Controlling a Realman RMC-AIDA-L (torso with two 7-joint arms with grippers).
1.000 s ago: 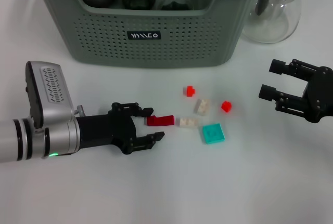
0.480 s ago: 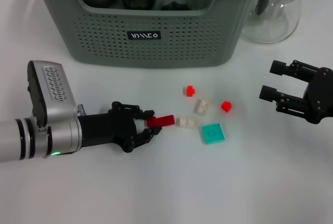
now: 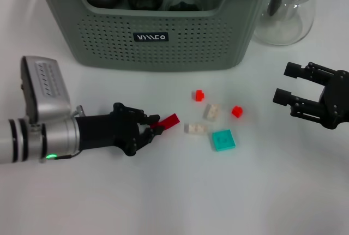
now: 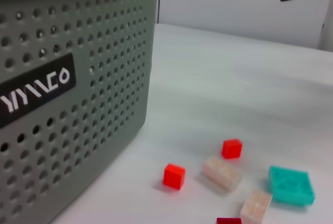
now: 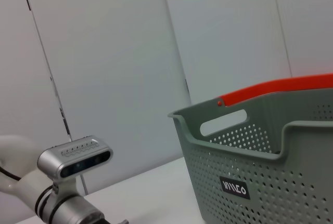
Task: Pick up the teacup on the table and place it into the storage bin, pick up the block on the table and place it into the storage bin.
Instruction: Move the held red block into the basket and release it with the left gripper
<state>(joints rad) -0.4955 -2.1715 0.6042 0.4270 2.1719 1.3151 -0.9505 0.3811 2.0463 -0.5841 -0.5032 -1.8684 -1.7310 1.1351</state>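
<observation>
One long red block is clamped in the left pincer and tilted up off the surface, at about 6 o'clock from the storage bin; it is judged mid-lift, not yet binned. Five blocks lie loose at 3 o'clock of it: two small red, two cream, one teal. No teacup shows on the surface; dark items already sit in the bin. The right pincer hangs idle, fingers apart, at 3 o'clock.
</observation>
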